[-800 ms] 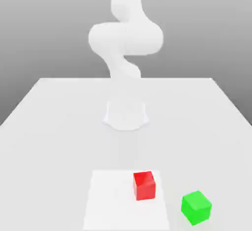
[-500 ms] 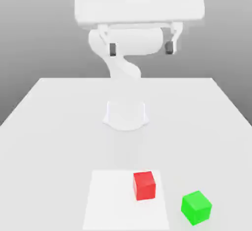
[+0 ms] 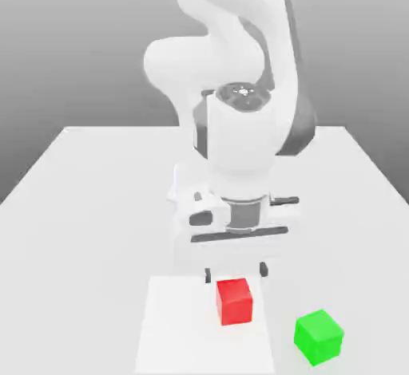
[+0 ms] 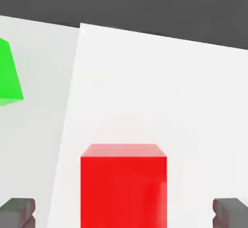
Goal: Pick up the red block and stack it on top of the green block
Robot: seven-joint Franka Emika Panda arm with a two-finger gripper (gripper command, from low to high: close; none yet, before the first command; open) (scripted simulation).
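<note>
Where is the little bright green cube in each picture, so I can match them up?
Exterior view: the bright green cube is near the bottom, toward the exterior view's right.
Hand view: it is partly cut off by the picture's edge.
Shared landmark: the bright red cube on the flat white square.

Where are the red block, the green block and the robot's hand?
Red block (image 3: 235, 302): exterior view, on its front face.
Green block (image 3: 319, 336): exterior view, around its middle.
Hand (image 4: 124, 213): hand view, midway between its open fingertips.
</note>
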